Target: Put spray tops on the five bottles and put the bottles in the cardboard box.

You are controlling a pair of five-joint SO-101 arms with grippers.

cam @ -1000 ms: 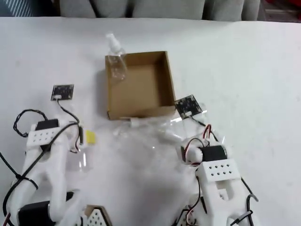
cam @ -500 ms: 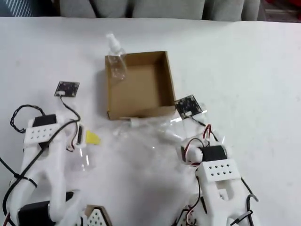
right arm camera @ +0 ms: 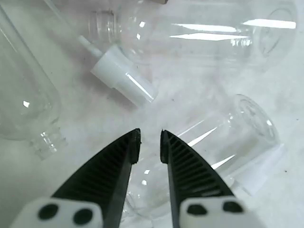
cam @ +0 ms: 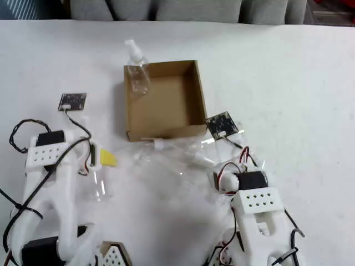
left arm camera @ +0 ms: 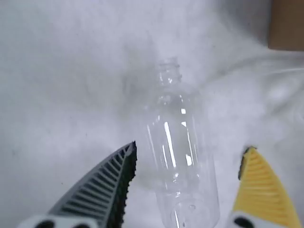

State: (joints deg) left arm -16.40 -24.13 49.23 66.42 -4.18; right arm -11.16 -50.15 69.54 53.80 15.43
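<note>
A clear bottle (left arm camera: 183, 161) without a top lies on the white table, neck pointing away, between the fingers of my open left gripper (left arm camera: 189, 151). In the high view that gripper (cam: 100, 159) hangs left of the cardboard box (cam: 188, 83), over the same bottle (cam: 100, 185). My right gripper (right arm camera: 149, 138) hovers with its fingers nearly together and nothing between them, above several loose clear bottles (right arm camera: 199, 35). A white spray top (right arm camera: 123, 78) lies just beyond its tips. One bottle with a spray top (cam: 136, 69) leans upright at the box's far left corner.
The loose bottles and spray tops (cam: 172, 151) lie in a cluster along the box's near wall. Small circuit boards (cam: 72, 101) on cables ride above both wrists. Open table stretches to the far right and far left.
My left arm shifted slightly away and leftward, and its yellow finger now shows more in the high view. The right arm, box and bottles have not moved.
</note>
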